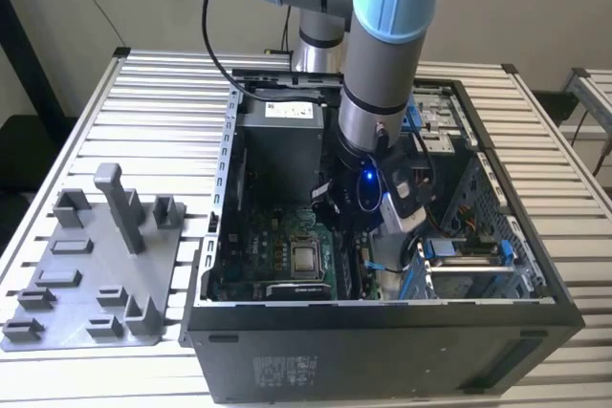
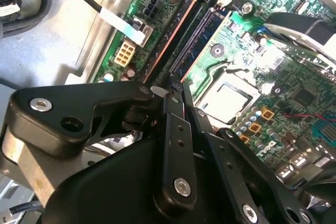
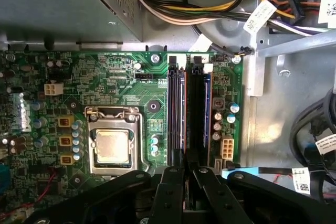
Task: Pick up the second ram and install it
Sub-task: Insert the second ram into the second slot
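My gripper point(image 3: 189, 170) is down inside the open computer case, over the middle of the memory slots of the green motherboard point(image 3: 121, 77). Its fingers point(image 2: 176, 129) are closed together. The second ram point(image 3: 194, 114), a narrow dark stick seen edge-on, runs from between the fingertips along the slot farther from the processor socket point(image 3: 113, 145). I cannot tell whether it is seated in that slot. A bluish strip lies in the neighbouring slot point(image 3: 175, 114). In the exterior view the gripper point(image 1: 352, 222) sits low beside the socket.
The grey power supply point(image 1: 282, 140) stands at the case's far end, with bundled cables point(image 3: 210, 9) beside it. Drive bays and blue cables point(image 1: 459, 255) crowd the exterior view's right. A grey holder fixture point(image 1: 86, 265) lies on the slatted table at the exterior view's left.
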`<state>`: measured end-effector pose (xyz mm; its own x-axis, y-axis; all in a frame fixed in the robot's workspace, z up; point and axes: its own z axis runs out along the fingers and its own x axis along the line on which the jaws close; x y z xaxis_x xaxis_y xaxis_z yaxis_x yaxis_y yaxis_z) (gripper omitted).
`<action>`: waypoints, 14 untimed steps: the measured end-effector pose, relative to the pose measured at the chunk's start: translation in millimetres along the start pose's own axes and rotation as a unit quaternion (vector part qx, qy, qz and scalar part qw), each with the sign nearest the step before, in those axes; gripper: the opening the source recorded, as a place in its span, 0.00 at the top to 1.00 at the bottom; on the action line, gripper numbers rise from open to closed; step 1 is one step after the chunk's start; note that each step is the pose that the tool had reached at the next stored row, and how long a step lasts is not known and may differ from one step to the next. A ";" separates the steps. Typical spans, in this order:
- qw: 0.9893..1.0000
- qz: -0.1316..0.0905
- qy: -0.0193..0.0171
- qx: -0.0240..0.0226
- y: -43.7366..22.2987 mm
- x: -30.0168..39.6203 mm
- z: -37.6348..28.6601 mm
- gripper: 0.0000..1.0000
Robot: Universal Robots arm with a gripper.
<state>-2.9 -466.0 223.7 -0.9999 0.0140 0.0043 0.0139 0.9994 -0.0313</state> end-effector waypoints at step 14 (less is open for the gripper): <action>1.000 -0.001 0.000 0.000 1.0 1.0 1.4 0.86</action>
<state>-3.9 -465.1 222.3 -0.9999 0.0127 0.0043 0.0126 0.9994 -0.0313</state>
